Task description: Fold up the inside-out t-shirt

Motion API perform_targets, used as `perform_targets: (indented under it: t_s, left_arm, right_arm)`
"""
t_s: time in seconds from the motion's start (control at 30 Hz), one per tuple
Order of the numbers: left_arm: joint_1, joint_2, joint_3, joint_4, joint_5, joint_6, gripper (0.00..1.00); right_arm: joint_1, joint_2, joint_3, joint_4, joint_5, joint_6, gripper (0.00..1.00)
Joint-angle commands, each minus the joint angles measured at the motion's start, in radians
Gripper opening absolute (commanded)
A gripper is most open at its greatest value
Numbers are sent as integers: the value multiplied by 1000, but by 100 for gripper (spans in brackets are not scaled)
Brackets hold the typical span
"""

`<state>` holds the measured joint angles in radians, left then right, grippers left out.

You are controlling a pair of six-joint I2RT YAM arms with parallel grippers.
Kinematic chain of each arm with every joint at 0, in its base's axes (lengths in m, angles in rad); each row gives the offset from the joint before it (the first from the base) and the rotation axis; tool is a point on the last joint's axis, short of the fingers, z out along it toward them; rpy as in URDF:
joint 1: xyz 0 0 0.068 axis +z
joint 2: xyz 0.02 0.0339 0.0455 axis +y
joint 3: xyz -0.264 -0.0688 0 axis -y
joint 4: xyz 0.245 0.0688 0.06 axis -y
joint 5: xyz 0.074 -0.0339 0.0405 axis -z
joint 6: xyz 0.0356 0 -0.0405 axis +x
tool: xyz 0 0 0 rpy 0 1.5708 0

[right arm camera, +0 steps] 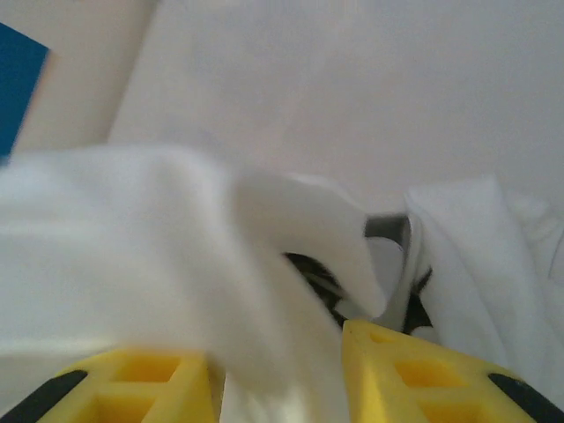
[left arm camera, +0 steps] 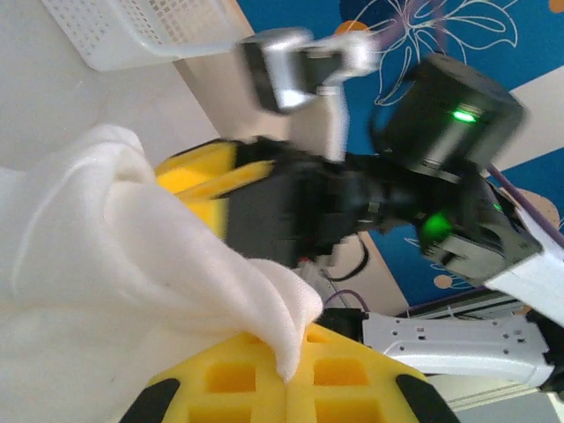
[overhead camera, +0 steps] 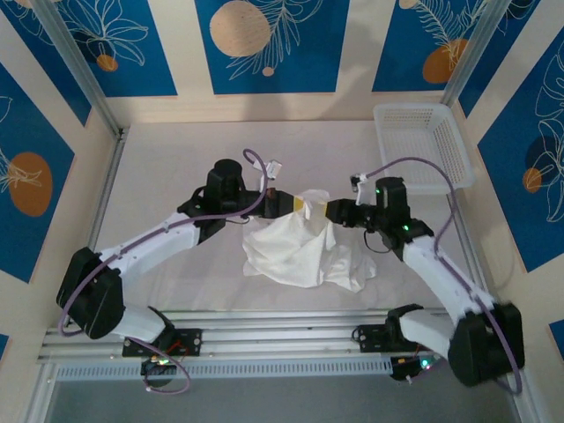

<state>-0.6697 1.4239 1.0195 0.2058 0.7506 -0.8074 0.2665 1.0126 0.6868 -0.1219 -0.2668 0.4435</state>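
White cotton bunched up between both claws, that's where we're at. Our left gripper is clamped tight on a fold of the inside-out t-shirt, with cloth pinched between its yellow fingers. Nose to nose with it, the right gripper has its jaws partly apart and cloth draped through the gap. We can't tell if that one really has hold of anything. Our guess is they sit this close because one is handing a bit of hem to the other.

From the claws, the rest of the shirt trails back toward our bases as a crumpled heap on the table. There's plenty of bare table either side for spreading out. The white basket sits well off beyond the right claw, by the far corner, so it shouldn't get in the way.
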Motion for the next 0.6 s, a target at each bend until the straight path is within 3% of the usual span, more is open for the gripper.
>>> perform_targets:
  t_s: [0.0, 0.1, 0.17, 0.27, 0.57]
  left_arm:
    - [-2, -4, 40, 21, 38, -20, 0]
    - [-2, 7, 49, 7, 36, -12, 0]
    - [-2, 13, 55, 1, 38, -9, 0]
    - [-2, 13, 59, -15, 38, -2, 0]
    - [-2, -5, 52, -40, 21, 12, 0]
  right_arm:
    - [58, -208, -87, 103, 138, -123, 41]
    - [141, -325, -181, 217, 298, -287, 36]
    - [181, -332, -190, 266, 271, -393, 29]
    - [257, -277, -188, 343, 239, -529, 28]
    - [343, -97, -225, 557, 242, -722, 56]
